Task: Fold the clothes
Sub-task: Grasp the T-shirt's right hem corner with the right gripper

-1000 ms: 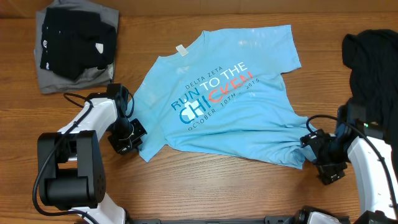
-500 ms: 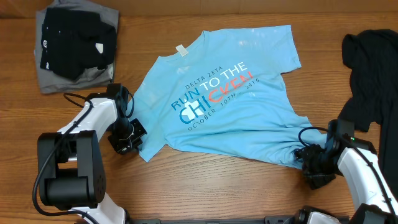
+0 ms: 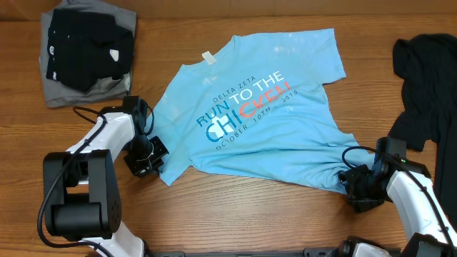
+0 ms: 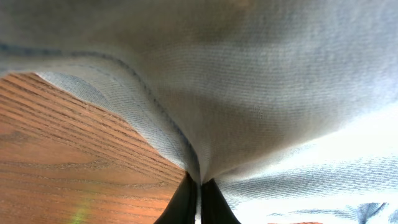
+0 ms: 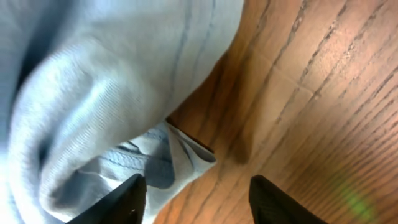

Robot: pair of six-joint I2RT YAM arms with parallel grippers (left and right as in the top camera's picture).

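Observation:
A light-blue T-shirt [image 3: 257, 107] with white and pink-red lettering lies spread on the wooden table [image 3: 250, 214]. My left gripper [image 3: 152, 158] is shut on the shirt's lower left hem; in the left wrist view the fingers [image 4: 186, 202] pinch the blue fabric [image 4: 249, 93] tight. My right gripper [image 3: 353, 187] sits at the bunched lower right corner. Its jaws stand open in the right wrist view, with the crumpled blue corner [image 5: 180, 152] lying against the left finger [image 5: 121, 199] and bare wood before the right finger [image 5: 273, 199].
A folded black garment on a grey one [image 3: 86, 53] lies at the back left. A loose black garment [image 3: 425, 78] is heaped at the right edge, close to my right arm. Bare wood runs along the front.
My right gripper has slid left and down to the shirt's lower right corner, and its jaws have narrowed. The left arm has stayed put.

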